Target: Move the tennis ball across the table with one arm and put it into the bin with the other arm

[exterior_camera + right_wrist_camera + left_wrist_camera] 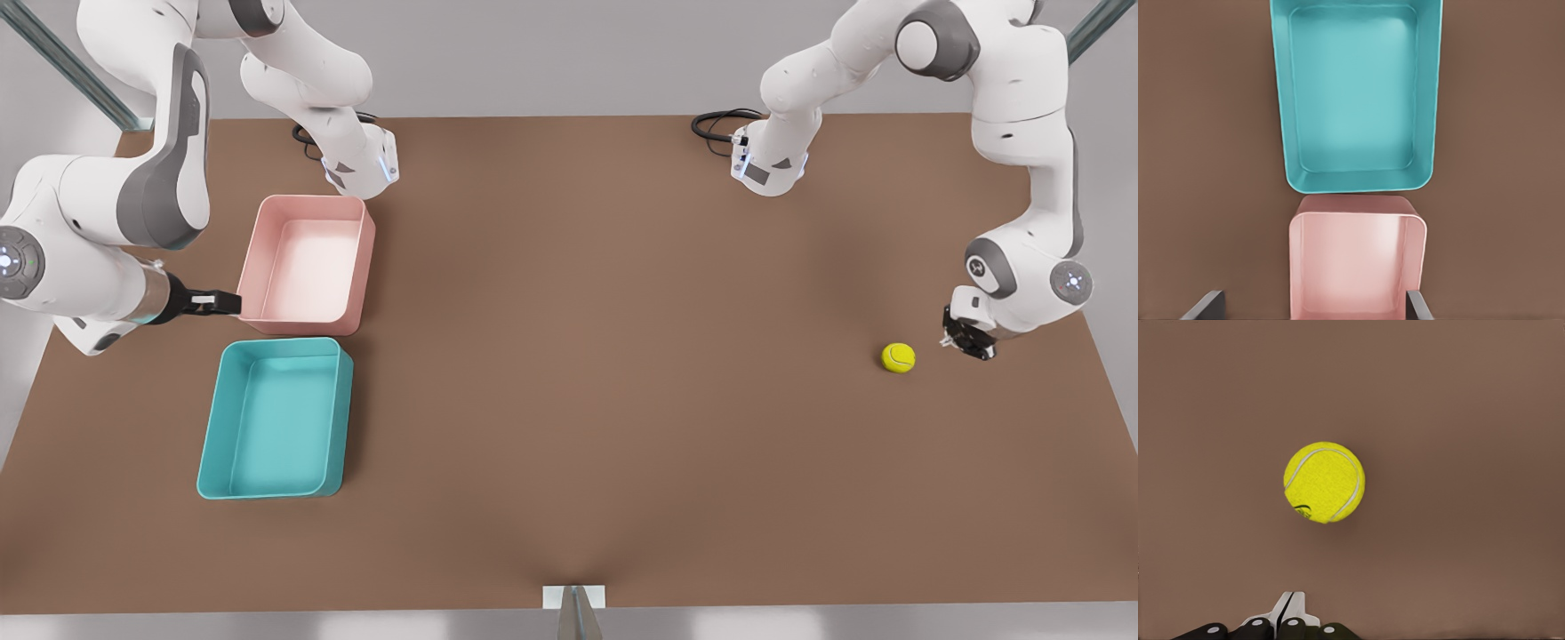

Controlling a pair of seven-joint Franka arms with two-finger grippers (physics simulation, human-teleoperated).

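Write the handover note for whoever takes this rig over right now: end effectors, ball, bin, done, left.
Left end effector: fingers shut, holding nothing, beside the tennis ball at the front view's right.
Right end effector: open, empty, at the edge of the pink tray, at the front view's left.
The ball lies on the brown table, free of both arms.
The teal bin sits just in front of the pink tray and holds nothing.
Done: nothing visible yet; the ball is far from the bin.
Left: move the ball across the table with the left arm, then have the right arm put it into the teal bin, not the pink tray.
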